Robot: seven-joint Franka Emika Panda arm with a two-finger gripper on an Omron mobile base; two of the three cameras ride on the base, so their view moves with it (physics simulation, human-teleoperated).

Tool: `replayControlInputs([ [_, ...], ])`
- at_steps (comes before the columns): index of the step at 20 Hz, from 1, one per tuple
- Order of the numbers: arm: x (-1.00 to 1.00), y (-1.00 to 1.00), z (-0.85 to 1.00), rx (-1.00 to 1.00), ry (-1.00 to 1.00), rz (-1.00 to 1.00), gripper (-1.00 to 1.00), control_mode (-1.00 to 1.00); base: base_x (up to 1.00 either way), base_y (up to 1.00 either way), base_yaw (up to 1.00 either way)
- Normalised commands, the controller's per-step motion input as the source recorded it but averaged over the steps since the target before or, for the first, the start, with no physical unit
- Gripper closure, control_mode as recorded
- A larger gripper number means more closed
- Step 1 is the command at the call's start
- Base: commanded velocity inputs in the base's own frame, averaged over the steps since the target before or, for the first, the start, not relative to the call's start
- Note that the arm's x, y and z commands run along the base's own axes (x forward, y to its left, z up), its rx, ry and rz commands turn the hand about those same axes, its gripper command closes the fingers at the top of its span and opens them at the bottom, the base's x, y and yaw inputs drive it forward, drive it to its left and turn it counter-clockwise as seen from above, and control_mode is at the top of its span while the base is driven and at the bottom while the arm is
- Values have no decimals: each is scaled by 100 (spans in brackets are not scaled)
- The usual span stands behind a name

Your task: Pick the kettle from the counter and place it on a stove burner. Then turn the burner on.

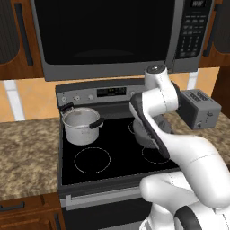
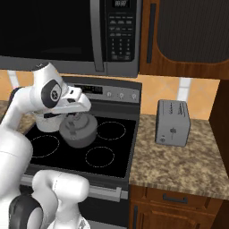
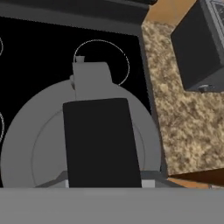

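We saw the kettle over the black stovetop, between its right-hand burner rings, the pot at its 9 o'clock. The gripper sat on its black handle (seemingly clamped, though the fingers were hidden). The toaster stood on the counter at 3 o'clock.

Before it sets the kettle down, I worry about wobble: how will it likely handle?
The kettle looks rigid metal, so probably no flexing. Carried by its arched handle under the gripper, it may swing. Squat and rounded, it should sit steady.
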Motion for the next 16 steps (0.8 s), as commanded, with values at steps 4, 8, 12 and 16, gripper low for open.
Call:
replayControlInputs([
  [4, 28, -100, -67, 0, 8, 0, 100, -100, 0, 0, 0],
  [8, 31, -57, -37, -1, 5, -2, 100, -100, 0, 0, 0],
  [12, 64, -1, -38, 0, 0, -1, 100, -100, 0, 0, 0],
  [16, 76, 0, -32, 0, 0, -3, 100, -100, 0, 0, 0],
])
